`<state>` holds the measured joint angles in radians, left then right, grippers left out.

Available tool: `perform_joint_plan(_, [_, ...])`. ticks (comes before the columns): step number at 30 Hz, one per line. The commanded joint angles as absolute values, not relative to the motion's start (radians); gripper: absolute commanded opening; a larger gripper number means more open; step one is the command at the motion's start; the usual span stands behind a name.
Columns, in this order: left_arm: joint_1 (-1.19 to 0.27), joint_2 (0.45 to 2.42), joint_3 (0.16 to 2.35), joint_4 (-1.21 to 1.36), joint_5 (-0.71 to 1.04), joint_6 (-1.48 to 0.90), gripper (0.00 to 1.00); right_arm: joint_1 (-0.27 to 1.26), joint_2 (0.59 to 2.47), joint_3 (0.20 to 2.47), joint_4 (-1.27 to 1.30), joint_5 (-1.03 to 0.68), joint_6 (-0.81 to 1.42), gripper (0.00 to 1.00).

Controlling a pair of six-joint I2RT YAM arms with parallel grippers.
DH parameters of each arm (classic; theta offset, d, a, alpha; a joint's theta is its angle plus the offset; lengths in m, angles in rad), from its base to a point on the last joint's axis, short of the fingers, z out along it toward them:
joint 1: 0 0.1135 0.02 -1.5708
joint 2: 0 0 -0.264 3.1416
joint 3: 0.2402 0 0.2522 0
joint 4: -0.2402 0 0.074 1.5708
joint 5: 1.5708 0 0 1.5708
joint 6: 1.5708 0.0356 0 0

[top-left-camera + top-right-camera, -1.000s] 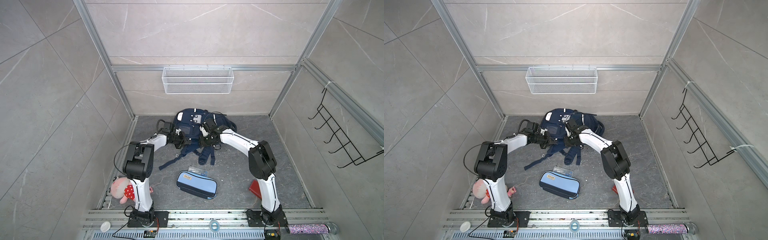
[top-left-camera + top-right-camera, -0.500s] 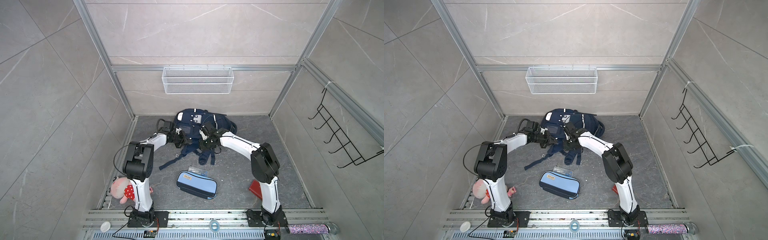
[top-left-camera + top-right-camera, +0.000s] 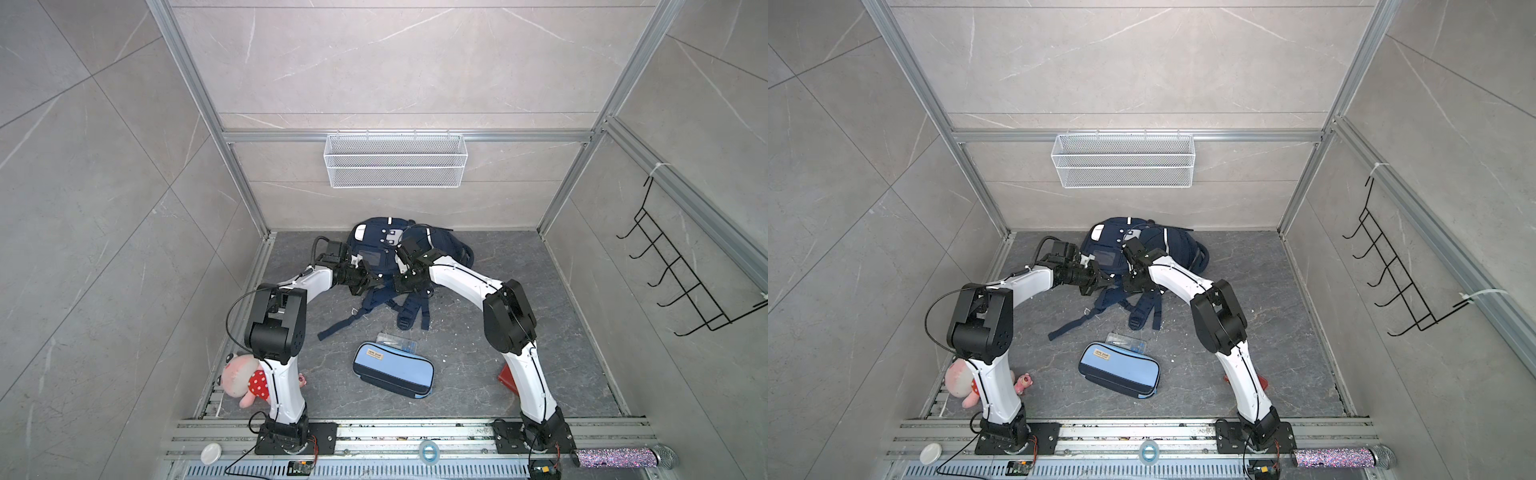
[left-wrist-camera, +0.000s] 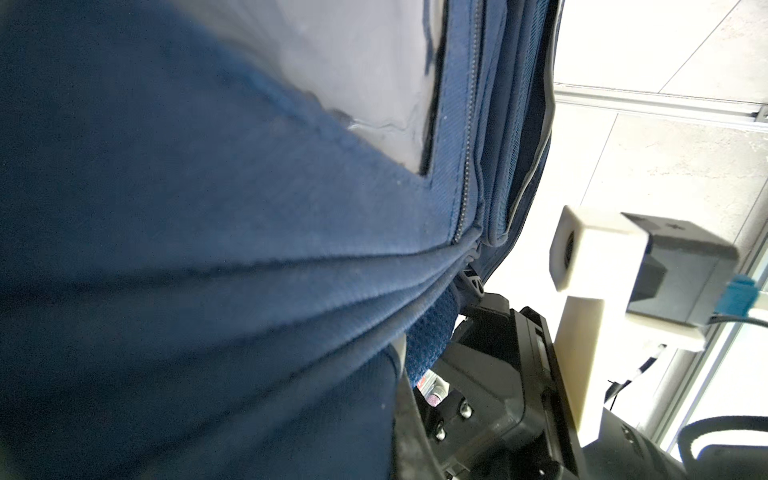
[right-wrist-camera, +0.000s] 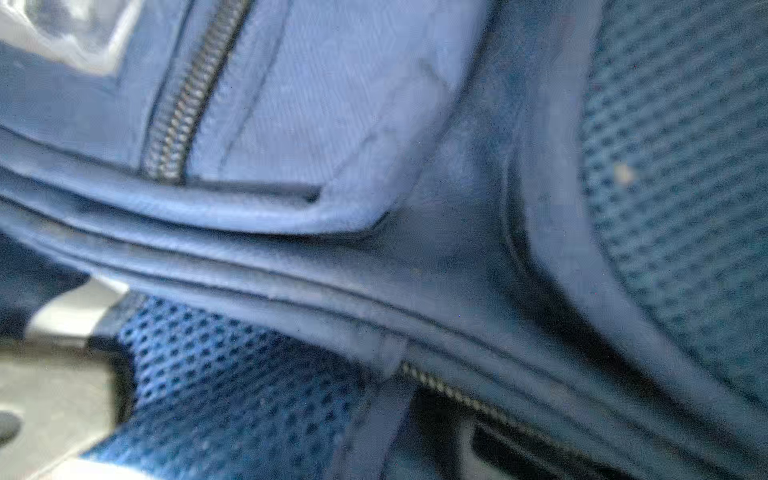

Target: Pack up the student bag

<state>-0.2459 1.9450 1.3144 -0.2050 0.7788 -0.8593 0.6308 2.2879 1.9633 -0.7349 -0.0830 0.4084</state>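
Note:
The student bag (image 3: 368, 237) (image 3: 1100, 245), navy with white stripes, lies against the back wall with its dark straps trailing forward. My left gripper (image 3: 374, 284) (image 3: 1105, 284) is at the bag's front edge, shut on its fabric. My right gripper (image 3: 401, 286) (image 3: 1130, 287) presses onto the same edge right beside it. Navy cloth and a zip fill the left wrist view (image 4: 166, 249), with the right gripper's black body behind. In the right wrist view the bag's seams, zip and mesh (image 5: 332, 104) hide the jaws.
A light-blue pencil case (image 3: 392, 374) lies in front of the straps, a clear flat box (image 3: 397, 337) just behind it. A pink plush toy (image 3: 241, 380) sits by the left arm's base, a red object (image 3: 506, 376) by the right arm. Wire basket (image 3: 395, 160) on the back wall.
My right gripper has slid a little left along the bag toward the left gripper, and its arm has shifted with it. The left gripper and the bag stay put.

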Motion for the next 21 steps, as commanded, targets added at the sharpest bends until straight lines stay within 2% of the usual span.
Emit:
perform_joint_plan(1, [-0.253,1.847,1.356,-0.221,0.885,-0.824,0.00,0.623,2.324,2.028,-0.715,0.005,0.407,0.30])
perform_joint_plan(12, [-0.252,1.853,1.356,-0.211,0.887,-0.835,0.00,0.625,2.302,2.025,-0.756,0.076,0.397,0.06])
perform_joint_plan(16, [-0.237,1.841,1.348,-0.209,0.861,-0.836,0.00,0.623,2.266,1.975,-0.755,0.093,0.384,0.00])
perform_joint_plan(21, [-0.187,1.824,1.274,-0.102,0.813,-0.905,0.00,0.583,2.143,1.764,-0.674,0.094,0.421,0.00])
